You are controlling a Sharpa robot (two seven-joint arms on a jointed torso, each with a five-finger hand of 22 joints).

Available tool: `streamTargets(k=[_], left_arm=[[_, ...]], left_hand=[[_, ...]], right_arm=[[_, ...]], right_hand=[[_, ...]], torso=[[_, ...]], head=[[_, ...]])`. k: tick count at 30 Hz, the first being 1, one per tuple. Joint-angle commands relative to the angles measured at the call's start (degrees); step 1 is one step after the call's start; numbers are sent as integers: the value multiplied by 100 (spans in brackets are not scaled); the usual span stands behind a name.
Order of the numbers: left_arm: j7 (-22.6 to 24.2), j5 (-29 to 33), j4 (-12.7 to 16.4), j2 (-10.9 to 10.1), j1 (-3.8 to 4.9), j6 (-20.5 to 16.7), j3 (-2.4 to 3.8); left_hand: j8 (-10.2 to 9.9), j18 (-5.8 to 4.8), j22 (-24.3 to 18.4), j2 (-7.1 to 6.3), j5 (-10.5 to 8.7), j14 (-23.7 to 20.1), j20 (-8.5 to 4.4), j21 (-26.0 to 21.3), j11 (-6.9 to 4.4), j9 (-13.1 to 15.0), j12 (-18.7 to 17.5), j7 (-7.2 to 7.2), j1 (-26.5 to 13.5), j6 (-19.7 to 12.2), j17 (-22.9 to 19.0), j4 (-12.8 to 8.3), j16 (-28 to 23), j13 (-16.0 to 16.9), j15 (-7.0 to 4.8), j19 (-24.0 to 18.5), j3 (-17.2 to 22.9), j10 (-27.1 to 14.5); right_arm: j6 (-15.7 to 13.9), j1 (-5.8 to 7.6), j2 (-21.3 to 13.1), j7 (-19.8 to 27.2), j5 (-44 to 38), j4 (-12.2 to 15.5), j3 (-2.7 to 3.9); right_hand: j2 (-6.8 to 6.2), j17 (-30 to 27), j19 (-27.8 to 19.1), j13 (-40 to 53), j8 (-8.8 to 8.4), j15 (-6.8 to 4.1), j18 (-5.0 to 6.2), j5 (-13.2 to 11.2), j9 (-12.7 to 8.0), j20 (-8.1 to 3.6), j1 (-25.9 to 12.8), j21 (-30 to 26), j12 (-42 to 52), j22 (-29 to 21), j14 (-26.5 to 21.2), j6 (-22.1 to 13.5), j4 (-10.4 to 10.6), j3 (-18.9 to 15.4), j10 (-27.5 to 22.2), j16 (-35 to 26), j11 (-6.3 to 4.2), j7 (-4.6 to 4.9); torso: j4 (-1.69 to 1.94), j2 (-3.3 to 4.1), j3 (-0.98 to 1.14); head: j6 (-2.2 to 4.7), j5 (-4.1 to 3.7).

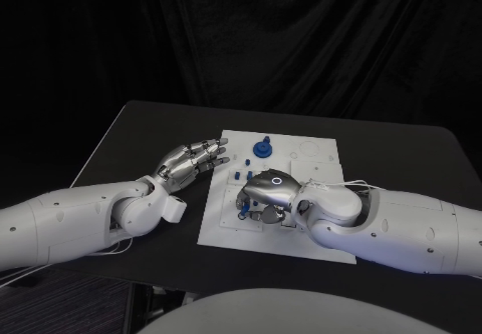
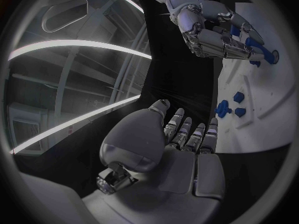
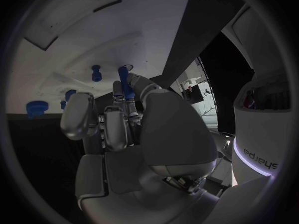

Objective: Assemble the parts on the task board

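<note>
Right robot hand pinching blue part, left robot hand spread beside task board

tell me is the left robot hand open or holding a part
Open: the left robot hand holds nothing, fingers apart, beside the task board.

1. In the right wrist view, dark lettering runs along the white arm shell just above its glowing band. It appears upside down and seems to spell "sharpa".
2. No lettering, number or sign can be read on the white board, the blue pieces or the bench.
</note>
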Motion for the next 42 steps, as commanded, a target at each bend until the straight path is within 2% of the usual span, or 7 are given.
streamTargets(k=[1, 16, 25, 35, 37, 39, 42], left_arm=[[90, 6, -2, 18, -12, 93, 4], [66, 6, -30, 39, -25, 102, 5], [41, 6, -35, 39, -30, 96, 5], [19, 6, -41, 46, -33, 106, 5], [15, 6, -42, 47, -34, 108, 5], [12, 6, -45, 49, -35, 109, 5], [8, 6, -50, 54, -36, 111, 5]], left_hand=[[38, -82, -2, 41, 26, -27, 2, -9, 47, 9, 20, -13, -31, 32, 3, -2, 10, 9, 2, -7, 29, 6], [39, -80, -4, 43, 27, -26, 1, -9, 49, 10, 20, -7, -32, 35, 4, -2, 12, 9, 0, -6, 41, 5], [41, -79, -7, 50, 28, -26, 2, -10, 51, 11, 12, -2, -34, 41, 4, -1, 14, 7, -1, -7, 56, 1], [40, -78, -2, 53, 29, -26, 2, -9, 50, 10, 10, 3, -36, 37, 4, 0, 16, 6, -1, -3, 67, -1], [40, -78, -2, 53, 29, -26, 2, -9, 50, 10, 10, 3, -36, 37, 4, 0, 16, 6, -1, -3, 67, -1], [40, -78, -2, 53, 29, -26, 2, -9, 50, 10, 10, 3, -36, 37, 4, 0, 16, 6, -1, -3, 67, -1], [40, -78, -2, 53, 29, -26, 2, -9, 50, 10, 10, 3, -36, 37, 4, 0, 16, 6, -1, -3, 67, -1]], right_arm=[[81, -38, 8, -73, -54, -13, -13], [83, -49, 0, -17, -54, 51, -13], [75, -51, 3, -20, -54, 65, -12], [284, -51, 6, -149, -54, 44, -12], [345, -51, 10, -171, -54, 39, -12], [409, -51, 18, -187, -54, 31, -13], [448, -56, 34, -176, -54, 14, -13]], right_hand=[[53, -7, 2, 5, 11, 5, -53, -25, 13, -4, 24, -19, -20, 866, 19, 27, -23, -23, 27, -20, 5, -2], [65, -15, -2, 14, 25, 2, -51, -26, 39, -5, 23, -25, -25, 863, 15, 58, -23, -27, 62, -27, -4, -9], [66, -35, -7, 21, 37, -6, -48, -19, 61, -8, 31, -37, -29, 860, 8, 81, -33, -29, 91, -37, -13, -16], [45, -128, -49, 12, -1, 13, -30, 24, 96, -2, 24, -154, -123, 830, -33, 29, -47, -34, 13, -84, 19, 3], [33, -169, -74, 5, -38, 37, -22, 22, 99, 10, 4, -220, -173, 814, -55, -26, -41, -41, -71, -106, 49, 22], [-6, -255, -133, -5, -227, 115, -8, -5, 39, 59, -45, -361, -265, 780, -108, -319, -16, -42, -283, -149, 141, 111], [-21, -279, -157, 4, -299, 141, -1, -21, 8, 83, -65, -415, -276, 767, -128, -413, -4, -38, -338, -161, 172, 143]], torso=[[5, -4, -7], [8, 0, -6], [-4, 5, -2], [-1, 0, -3], [-1, -1, -5], [-1, -2, -7], [-4, 0, -8]], head=[[0, 3], [0, 1], [0, 17], [0, 15], [0, 8], [0, 6], [0, 16]])
